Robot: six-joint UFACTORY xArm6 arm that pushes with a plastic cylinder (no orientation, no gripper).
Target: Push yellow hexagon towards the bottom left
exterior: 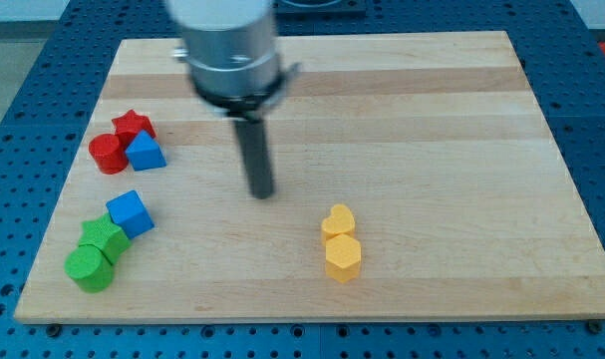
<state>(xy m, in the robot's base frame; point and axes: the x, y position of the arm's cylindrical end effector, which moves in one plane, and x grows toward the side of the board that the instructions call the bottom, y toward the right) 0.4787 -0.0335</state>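
No pincer is fitted; my tip (261,193) is in motion, up-left of the yellow hexagon (343,257), which sits touching the yellow heart (337,220) at the tabletop (432,120) bottom-centre, wrong side for pushing.

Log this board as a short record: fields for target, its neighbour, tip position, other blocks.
target: yellow hexagon, near the view's bottom, right of centre
neighbour: yellow heart, touching the hexagon on its upper side
tip: my tip, up and left of both yellow blocks, apart from them
left cluster, upper: red star, red cylinder, blue triangle
left cluster, lower: blue cube, green block, green cylinder
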